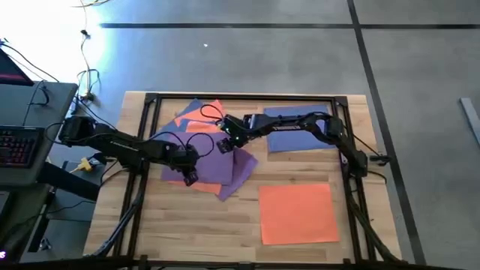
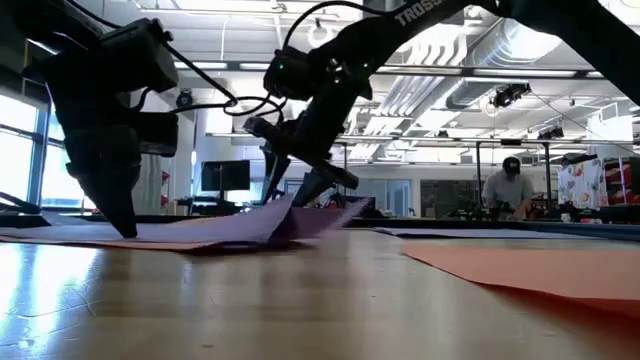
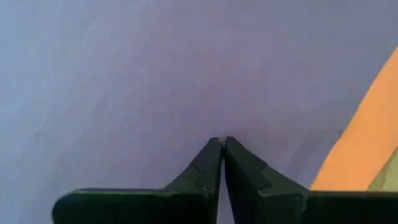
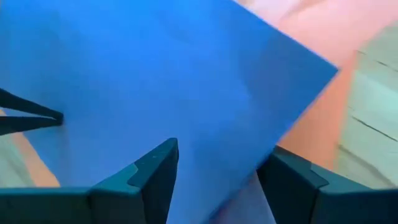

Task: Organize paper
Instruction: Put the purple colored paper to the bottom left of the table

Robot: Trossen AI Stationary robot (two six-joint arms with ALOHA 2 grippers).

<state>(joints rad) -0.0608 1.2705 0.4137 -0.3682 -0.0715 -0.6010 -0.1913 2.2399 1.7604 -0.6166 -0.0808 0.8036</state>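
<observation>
Left hand (image 1: 189, 177): fingers pressed together, tips down on the purple sheet (image 1: 214, 166) at the pile's near-left part; nothing gripped.
Paper pile (image 1: 201, 120): orange, blue and purple sheets overlapped askew, centre-left on the counter (image 1: 150, 232).
Right hand (image 1: 227, 139): fingers spread, over the pile's middle, the purple sheet beneath them; no grip visible.
Blue sheet, far right (image 1: 296, 139): lay alone under the right arm.
Orange sheet (image 1: 298, 214): flat, apart, near-right.
Risk: likely dragging several sheets together, or creasing the raised purple edge (image 2: 285, 215), if both hands pushed at once.
Writing: partial "TROSS" on the arm (image 2: 415, 12), low view.
</observation>
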